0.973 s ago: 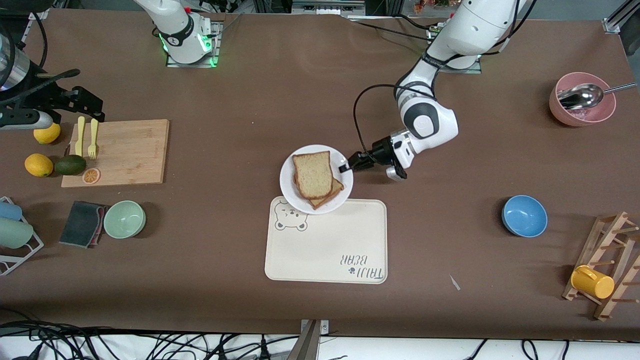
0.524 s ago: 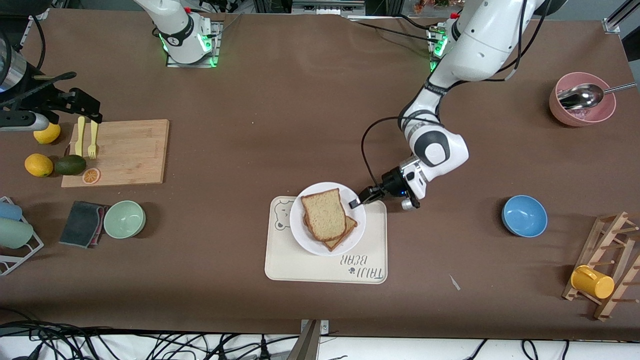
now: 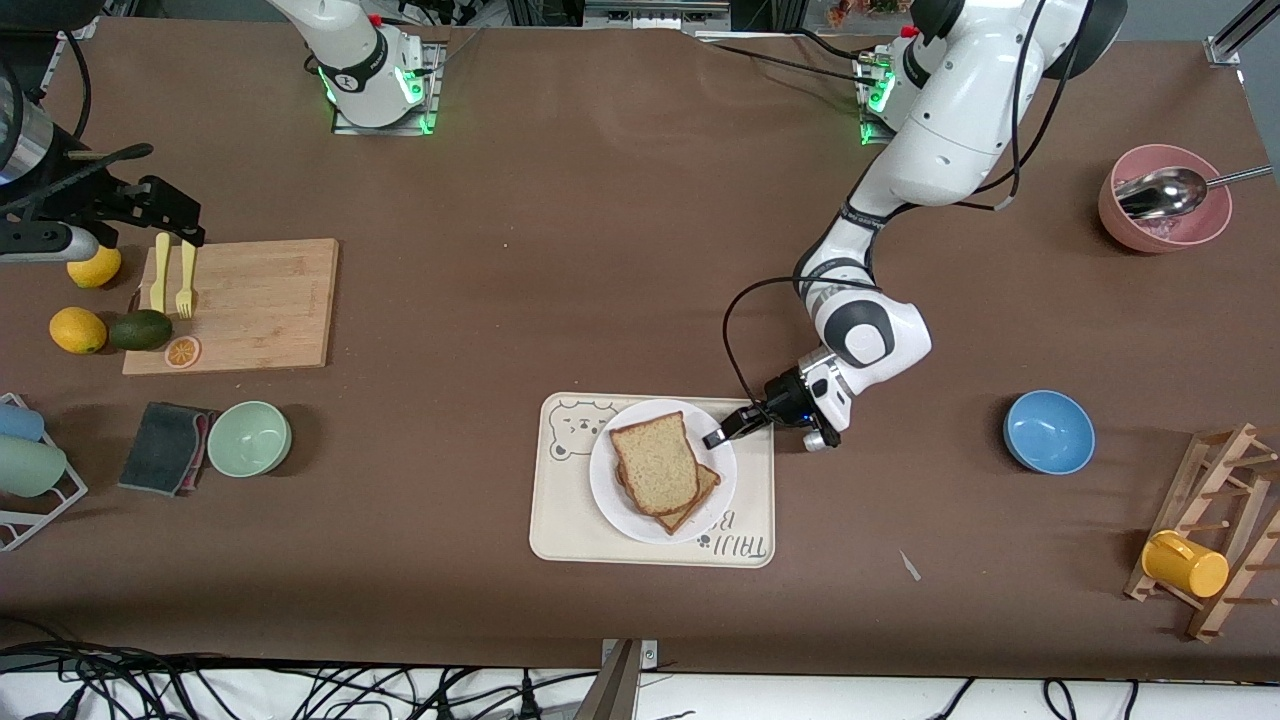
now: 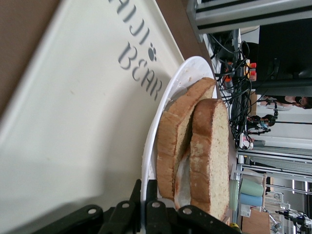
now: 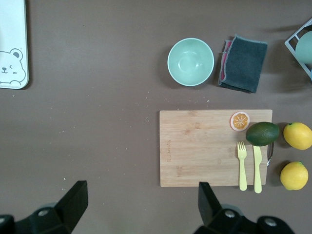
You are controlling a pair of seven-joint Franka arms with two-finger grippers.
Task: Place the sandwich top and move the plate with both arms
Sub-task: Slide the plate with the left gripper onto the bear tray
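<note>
Left gripper: my black two-finger left gripper (image 3: 716, 437) was pinched tight on the rim of the small round white plate (image 3: 613, 493), at the edge facing the left arm's end of the table; gripping the rim, I judged, let me carry bread and plate together without touching the food.

Plate position: the plate sat over the cream rectangular bear-print tray (image 3: 560, 535), partly covering the printed lettering; I could not tell whether it was resting on the tray or just above it.

Sandwich top: the squarish tan wholemeal slice with the darker crust (image 3: 655, 464) lay flat on a second slice (image 3: 702, 490) on the plate, so the stacking step looked done.

Sandwich top heading: its slightly longer axis ran from the robots' side toward the front camera, tilted a little toward the left arm's end; the lower slice was turned against it, one corner poking out.

Left wrist view: the two slices (image 4: 209, 156) stood edge-on, crusts facing my fingers (image 4: 152, 214).

Right gripper: my right gripper (image 5: 141, 202) waited, fingers wide apart and empty, high over the pale wooden cutting board (image 3: 240, 300), well apart from the plate.
</note>
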